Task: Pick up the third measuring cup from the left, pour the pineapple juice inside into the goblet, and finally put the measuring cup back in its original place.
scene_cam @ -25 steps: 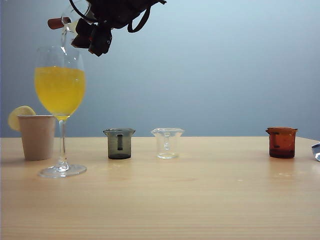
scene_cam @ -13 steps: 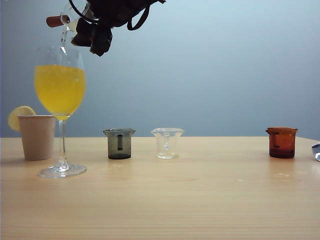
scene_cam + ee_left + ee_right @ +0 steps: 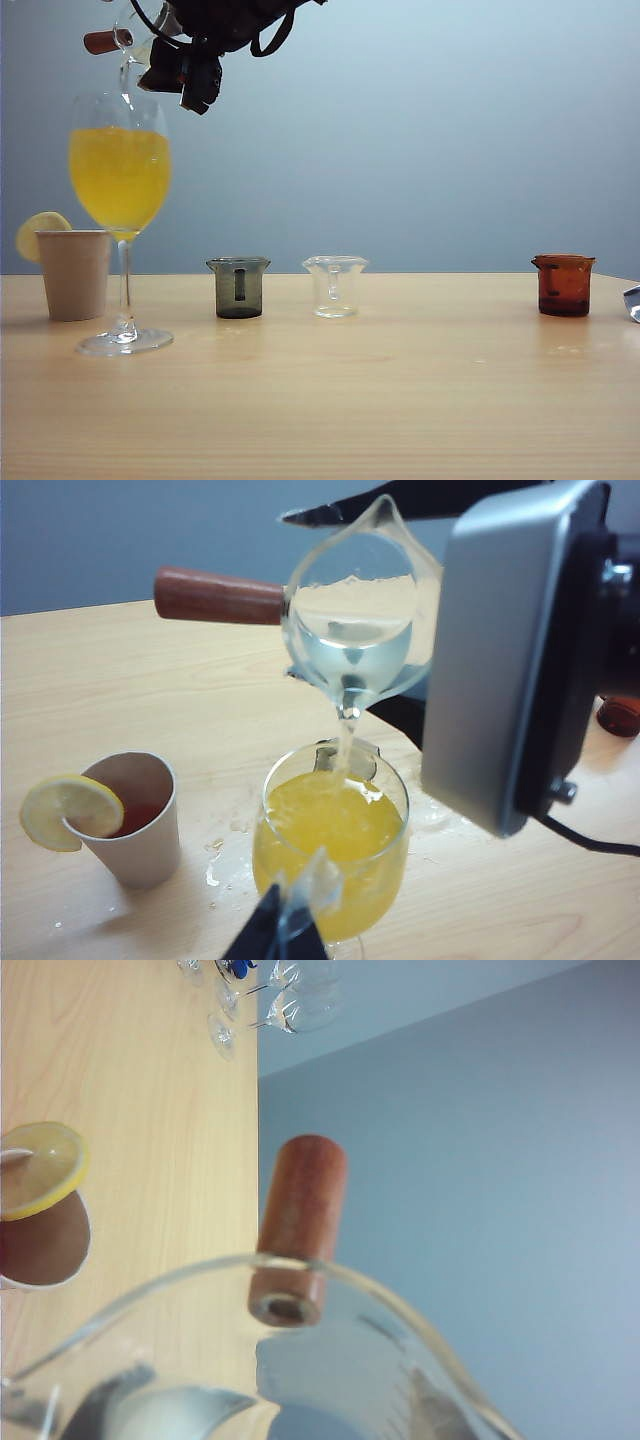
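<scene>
This looks like a robot test bench or lab staged as a small drinks counter, not a lived-in kitchen. A light wood table [image 3: 400,400] stands before a plain blue-grey backdrop [image 3: 450,130] with no cupboards, sink or appliances in view. A black robot arm [image 3: 225,20] with cables hangs over it. The props stand in a tidy row: a smoky grey cup [image 3: 238,287], a clear cup [image 3: 335,285] and an amber cup [image 3: 563,284], beside a goblet [image 3: 121,190] of yellow juice and a paper cup [image 3: 74,273] with a lemon slice [image 3: 40,228].
</scene>
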